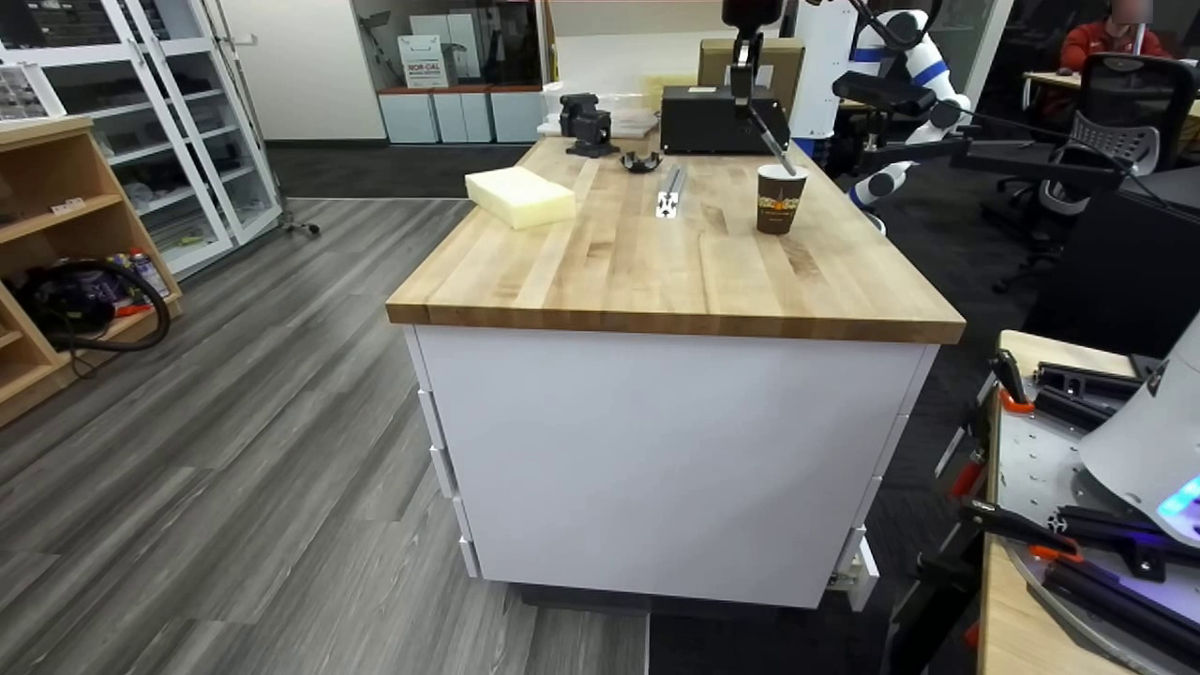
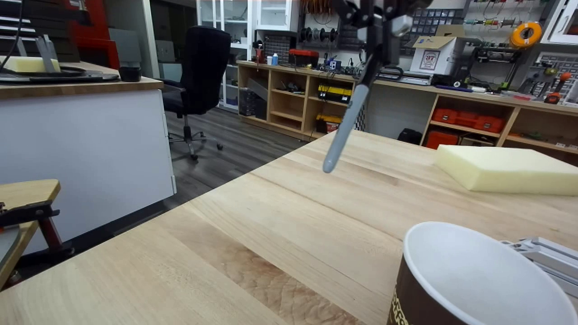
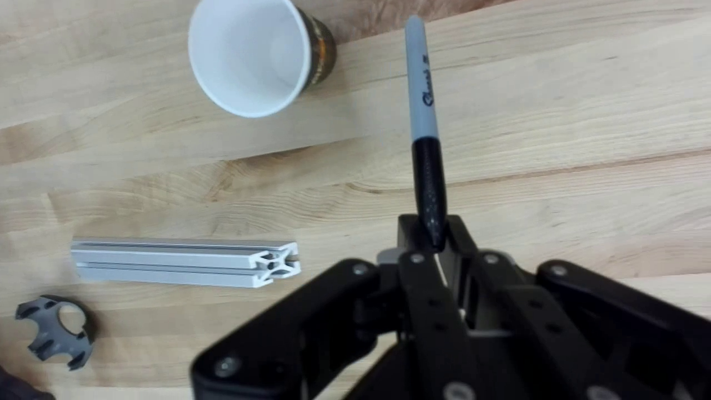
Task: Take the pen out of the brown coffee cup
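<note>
The pen (image 3: 422, 94) is a slim marker with a grey body and a black end. My gripper (image 3: 434, 229) is shut on the black end. In an exterior view the pen (image 2: 347, 128) hangs tilted from the gripper (image 2: 378, 52), grey end down, in the air above the tabletop. The brown coffee cup (image 3: 322, 47) stands upright with its white inside showing, and no pen is in it. In an exterior view the pen (image 1: 772, 145) overlaps the rim of the cup (image 1: 778, 204). The wrist view shows the pen beside the cup, apart from it.
An aluminium profile (image 3: 183, 262) and a dark curved bracket (image 3: 58, 332) lie on the wooden table (image 1: 675, 281). A pale yellow foam block (image 1: 521, 197) lies near one long edge. A black box (image 1: 717, 120) and a dark vise-like device (image 1: 589, 127) stand at the far end.
</note>
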`<state>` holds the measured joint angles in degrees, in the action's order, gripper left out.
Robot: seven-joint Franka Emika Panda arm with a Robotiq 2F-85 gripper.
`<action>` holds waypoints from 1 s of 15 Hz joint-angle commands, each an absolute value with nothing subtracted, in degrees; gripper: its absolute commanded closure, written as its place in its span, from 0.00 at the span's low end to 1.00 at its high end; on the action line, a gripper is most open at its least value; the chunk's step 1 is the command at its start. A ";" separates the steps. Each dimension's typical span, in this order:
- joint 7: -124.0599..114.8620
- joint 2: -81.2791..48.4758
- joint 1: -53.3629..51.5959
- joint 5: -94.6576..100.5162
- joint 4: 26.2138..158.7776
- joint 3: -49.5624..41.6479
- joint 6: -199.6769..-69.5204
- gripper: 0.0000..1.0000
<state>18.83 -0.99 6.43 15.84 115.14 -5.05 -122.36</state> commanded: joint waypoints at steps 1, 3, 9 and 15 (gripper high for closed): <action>17.60 2.84 4.10 12.32 121.80 -3.13 -124.75 0.94; 17.19 3.08 2.72 10.94 124.03 -1.73 -125.53 0.94; 14.45 4.69 -0.82 10.88 131.34 1.90 -128.21 0.94; 11.14 8.40 -2.76 14.68 138.29 4.15 -130.66 0.38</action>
<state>14.24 3.64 -1.75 11.76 132.96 3.64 -128.42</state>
